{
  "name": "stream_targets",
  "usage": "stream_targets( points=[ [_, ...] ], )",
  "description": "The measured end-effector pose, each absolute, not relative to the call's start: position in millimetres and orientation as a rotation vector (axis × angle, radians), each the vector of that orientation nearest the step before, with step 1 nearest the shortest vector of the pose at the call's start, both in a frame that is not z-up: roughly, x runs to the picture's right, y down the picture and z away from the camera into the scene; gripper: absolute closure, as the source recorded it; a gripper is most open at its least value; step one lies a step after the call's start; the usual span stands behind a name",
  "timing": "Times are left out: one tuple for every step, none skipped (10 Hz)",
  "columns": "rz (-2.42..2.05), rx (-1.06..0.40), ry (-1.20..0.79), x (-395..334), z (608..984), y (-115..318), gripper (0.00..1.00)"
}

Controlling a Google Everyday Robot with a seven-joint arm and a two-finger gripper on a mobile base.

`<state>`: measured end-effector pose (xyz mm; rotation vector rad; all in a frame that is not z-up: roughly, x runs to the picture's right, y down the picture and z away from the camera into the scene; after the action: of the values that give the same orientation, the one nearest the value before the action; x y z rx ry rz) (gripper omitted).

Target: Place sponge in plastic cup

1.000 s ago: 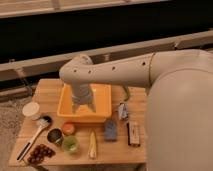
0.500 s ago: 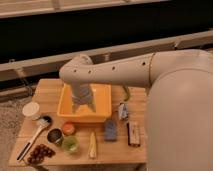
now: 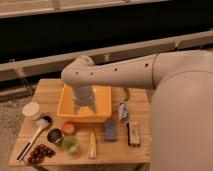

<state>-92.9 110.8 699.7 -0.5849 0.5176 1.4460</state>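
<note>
The sponge point(image 3: 110, 130), a small blue-grey block, lies on the wooden table point(image 3: 120, 150) just in front of the yellow bin's right corner. The plastic cup point(image 3: 31, 110), short and white with a cream top, stands at the table's left edge. My gripper point(image 3: 84, 107) hangs over the inside of the yellow bin point(image 3: 102, 102), left of the sponge and right of the cup. It holds nothing that I can see.
A pale tan block with a dark side lies right of the sponge. A small orange cup point(image 3: 68, 128), a green cup point(image 3: 70, 144), a dark cup point(image 3: 54, 135), a brush point(image 3: 35, 135), grapes point(image 3: 39, 153), a pale wedge point(image 3: 92, 145) and a packet point(image 3: 123, 110) also sit on the table.
</note>
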Motion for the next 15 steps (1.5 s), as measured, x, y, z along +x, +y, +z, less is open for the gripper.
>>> stream_targets(
  points=[
    [1.448, -0.585, 0.515, -82.4, 695.5, 119.1, 0.35],
    [1.446, -0.585, 0.507, -69.4, 690.1, 130.0, 0.35],
    [1.445, -0.584, 0.499, -59.2, 686.6, 138.4, 0.35],
    [1.440, -0.580, 0.487, -52.3, 685.3, 146.4, 0.35],
    [1.437, -0.578, 0.478, -46.2, 686.1, 154.5, 0.35],
    [1.438, -0.570, 0.472, -34.5, 691.8, 164.1, 0.35],
    [1.442, -0.567, 0.461, -25.8, 699.2, 174.1, 0.35],
    [1.438, -0.570, 0.447, -21.3, 708.7, 184.5, 0.35],
    [1.441, -0.574, 0.440, -18.8, 712.4, 188.7, 0.35],
    [1.448, -0.581, 0.426, -14.1, 718.3, 191.1, 0.35],
    [1.454, -0.591, 0.416, -10.7, 723.8, 193.2, 0.35],
    [1.459, -0.597, 0.408, -7.2, 731.3, 195.3, 0.35],
    [1.464, -0.599, 0.401, -0.7, 742.3, 197.2, 0.35],
    [1.467, -0.600, 0.395, 3.4, 751.0, 198.0, 0.35],
    [1.466, -0.596, 0.395, 6.6, 758.3, 199.4, 0.35]
  ],
)
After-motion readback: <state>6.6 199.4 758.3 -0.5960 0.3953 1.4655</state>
